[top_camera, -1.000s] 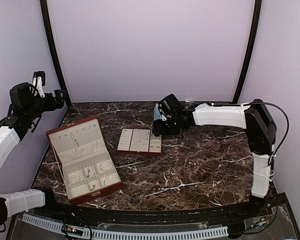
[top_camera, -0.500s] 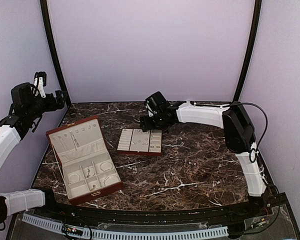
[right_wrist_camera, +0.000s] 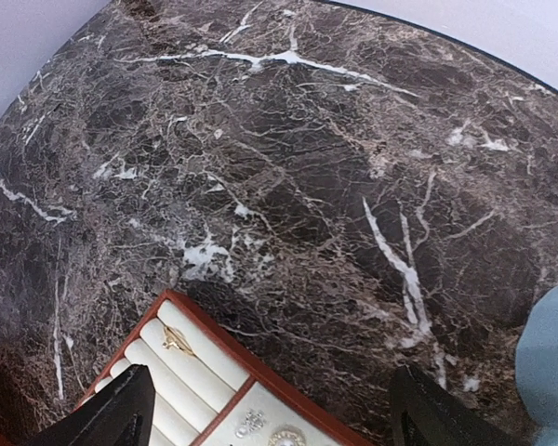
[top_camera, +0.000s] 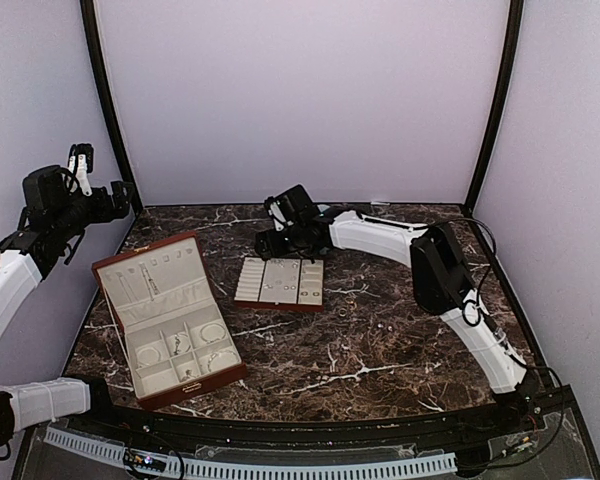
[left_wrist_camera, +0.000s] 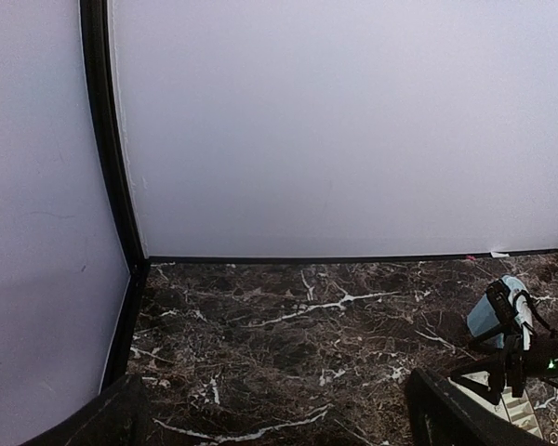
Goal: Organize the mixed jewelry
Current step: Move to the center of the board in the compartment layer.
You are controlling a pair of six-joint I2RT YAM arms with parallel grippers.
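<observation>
Far left of the tray (top_camera: 280, 283), the left gripper (left_wrist_camera: 274, 400) hangs raised past the edge of the marble table (top_camera: 430, 360). Its two fingers are spread as wide as they go with nothing between them, and only their dark tips show in its own view. Between it and the tray lies one open reddish-brown box (top_camera: 170, 315). Three pale loops of jewelry (top_camera: 212, 333) show in its compartments; the rest is too small to count. From above, the tray's contents are mere specks. The right wrist view catches just one corner of it, with three items, among them a gold-toned piece (right_wrist_camera: 177, 341). Over the tray's far edge hovers the right gripper (right_wrist_camera: 272, 386), fingers wide apart and empty. Right of the tray, several rings (top_camera: 342, 311) and other small pieces lie loose.
</observation>
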